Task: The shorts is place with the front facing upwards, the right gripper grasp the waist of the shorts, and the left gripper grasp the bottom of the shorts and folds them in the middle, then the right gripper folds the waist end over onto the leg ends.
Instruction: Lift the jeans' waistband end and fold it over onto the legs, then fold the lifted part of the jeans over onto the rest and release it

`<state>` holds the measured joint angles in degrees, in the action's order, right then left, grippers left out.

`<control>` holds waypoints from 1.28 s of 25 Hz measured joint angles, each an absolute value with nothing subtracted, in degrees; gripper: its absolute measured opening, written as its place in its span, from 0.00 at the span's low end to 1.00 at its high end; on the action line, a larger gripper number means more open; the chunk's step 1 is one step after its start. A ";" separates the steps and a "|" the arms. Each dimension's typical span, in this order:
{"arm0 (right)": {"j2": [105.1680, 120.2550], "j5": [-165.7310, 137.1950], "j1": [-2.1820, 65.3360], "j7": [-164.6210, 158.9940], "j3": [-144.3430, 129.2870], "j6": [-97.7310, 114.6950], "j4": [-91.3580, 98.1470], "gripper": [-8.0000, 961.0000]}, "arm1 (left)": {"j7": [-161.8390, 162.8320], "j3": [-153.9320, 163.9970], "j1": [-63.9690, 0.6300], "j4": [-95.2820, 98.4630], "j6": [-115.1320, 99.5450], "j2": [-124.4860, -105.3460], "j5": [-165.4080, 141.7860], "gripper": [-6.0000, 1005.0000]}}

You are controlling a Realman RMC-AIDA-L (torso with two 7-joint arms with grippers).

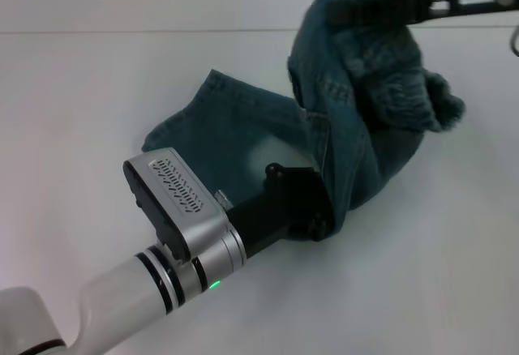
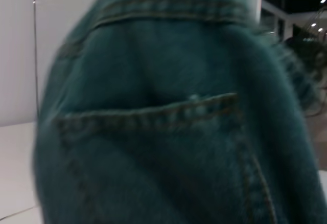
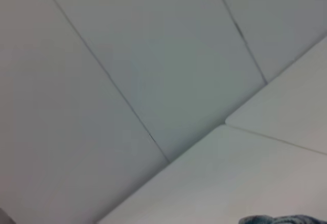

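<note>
Nearest the front edge of the tabletop point(image 1: 73, 112), the left gripper point(image 1: 312, 209) reaches in from the near left corner on its silver-white arm, green light lit at the wrist; its black claw is pushed into the low fold of the shorts point(image 1: 243, 140), and cloth hides the fingertips, which are shut, so I cannot tell whether they pinch the denim. Behind it one leg of the shorts lies flat on the tabletop, its hem toward the left. The rest of the cloth rises in a hump toward the far right corner, where the right gripper point(image 1: 357, 6) comes in from the right edge, closed on the ruffled waist point(image 1: 422, 91) and holding it up off the surface. The left wrist view is filled with close denim and a stitched pocket edge point(image 2: 153, 111)
</note>
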<state>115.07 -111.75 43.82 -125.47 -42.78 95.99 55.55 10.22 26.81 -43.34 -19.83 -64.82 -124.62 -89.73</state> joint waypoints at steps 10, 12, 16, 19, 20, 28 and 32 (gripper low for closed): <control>115.49 -118.41 52.30 -124.54 -48.39 88.03 48.22 0.16 | 10.19 22.74 -39.39 -18.54 -66.79 -124.64 -90.56 0.01; 115.58 -118.46 52.65 -124.05 -48.90 87.36 47.41 0.17 | 10.19 20.47 -37.42 -17.46 -67.45 -124.63 -90.53 0.01; 115.76 -118.51 52.44 -123.33 -49.44 86.09 47.01 0.18 | 10.19 16.35 -34.03 -15.53 -67.65 -124.63 -90.47 0.01; 115.77 -118.53 52.28 -122.95 -49.48 85.27 46.31 0.19 | 10.19 16.04 -32.63 -14.58 -67.72 -124.63 -90.29 0.01; 115.78 -118.54 52.30 -122.83 -49.57 85.06 45.95 0.19 | 10.19 15.77 -32.12 -14.25 -67.77 -124.63 -90.18 0.01; 116.42 -118.51 53.26 -122.46 -53.04 79.62 42.36 0.22 | 9.44 7.28 -24.27 -9.07 -71.48 -124.62 -89.94 0.01; 118.09 -118.75 55.47 -122.23 -56.24 73.01 38.85 0.24 | 9.49 3.65 -20.79 -7.10 -75.45 -124.63 -89.84 0.01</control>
<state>118.09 -118.75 55.47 -122.23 -56.24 73.01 38.85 9.49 3.65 -20.79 -7.10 -75.45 -124.63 -89.84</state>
